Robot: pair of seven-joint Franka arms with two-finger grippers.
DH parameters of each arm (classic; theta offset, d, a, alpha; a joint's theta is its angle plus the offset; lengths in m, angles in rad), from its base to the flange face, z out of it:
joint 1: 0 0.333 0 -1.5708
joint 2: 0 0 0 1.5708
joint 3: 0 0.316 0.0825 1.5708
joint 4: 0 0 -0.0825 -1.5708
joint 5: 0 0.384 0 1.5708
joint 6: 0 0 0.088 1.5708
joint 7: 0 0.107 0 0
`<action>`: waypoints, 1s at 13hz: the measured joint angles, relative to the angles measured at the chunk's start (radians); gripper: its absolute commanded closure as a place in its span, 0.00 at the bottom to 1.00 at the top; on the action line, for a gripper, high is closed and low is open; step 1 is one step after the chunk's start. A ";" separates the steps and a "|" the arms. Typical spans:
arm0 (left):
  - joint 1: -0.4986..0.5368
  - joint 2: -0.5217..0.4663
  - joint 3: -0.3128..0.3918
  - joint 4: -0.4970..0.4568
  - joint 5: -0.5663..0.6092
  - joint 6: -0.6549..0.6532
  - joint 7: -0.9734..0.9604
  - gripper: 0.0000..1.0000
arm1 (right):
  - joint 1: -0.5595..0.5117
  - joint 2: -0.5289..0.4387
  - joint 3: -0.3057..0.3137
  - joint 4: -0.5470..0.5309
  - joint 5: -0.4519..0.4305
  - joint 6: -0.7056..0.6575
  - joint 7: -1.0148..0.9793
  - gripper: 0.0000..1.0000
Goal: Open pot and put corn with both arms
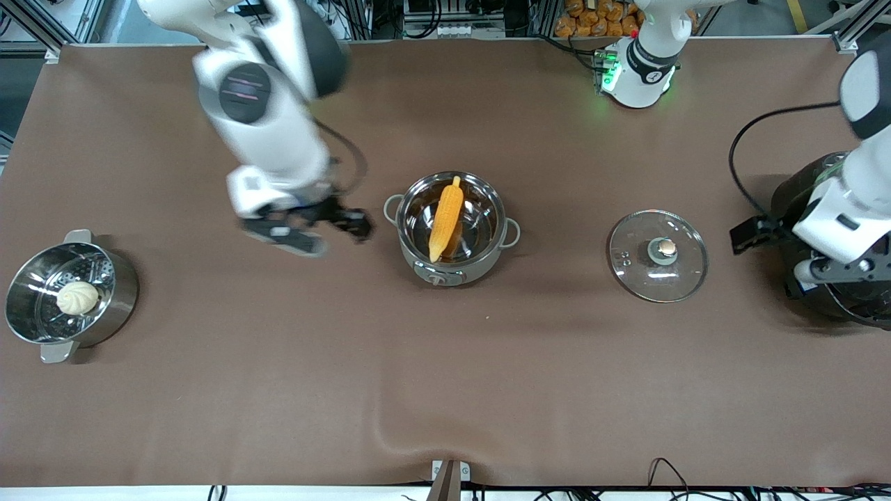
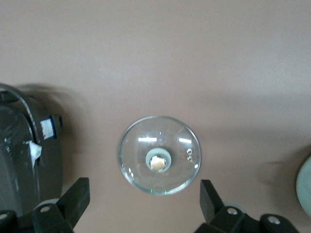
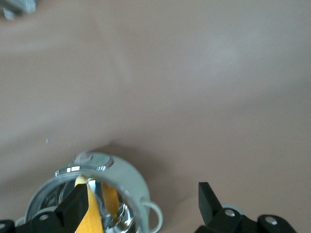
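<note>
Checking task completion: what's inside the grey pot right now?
The corn lies inside the open pot, tip propped on the rim. The pot floor under the cob is hidden. The glass lid rests on the table beside it.

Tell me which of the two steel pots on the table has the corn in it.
The pot with the grey body, loop handles and front knob, mid-table, holds the corn. The steamer pot toward the right arm's end holds a white bun instead.

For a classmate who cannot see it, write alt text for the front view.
A corn lies in the open pot at mid-table. Its glass lid rests toward the left arm's end, by the left claw; the open right claw hangs beside the pot.
</note>
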 measured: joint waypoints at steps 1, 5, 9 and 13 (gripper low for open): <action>0.000 -0.007 -0.001 0.014 0.000 -0.023 0.000 0.00 | -0.052 -0.032 0.001 -0.001 0.001 -0.013 -0.031 0.00; 0.001 -0.115 -0.001 0.029 -0.007 -0.084 0.000 0.00 | -0.206 -0.138 0.001 0.001 0.002 -0.176 -0.318 0.00; -0.103 -0.154 0.109 -0.003 -0.043 -0.110 0.000 0.00 | -0.323 -0.211 0.000 0.029 0.002 -0.357 -0.544 0.00; -0.157 -0.160 0.171 -0.031 -0.046 -0.110 0.000 0.00 | -0.486 -0.213 0.000 0.098 0.087 -0.451 -0.720 0.00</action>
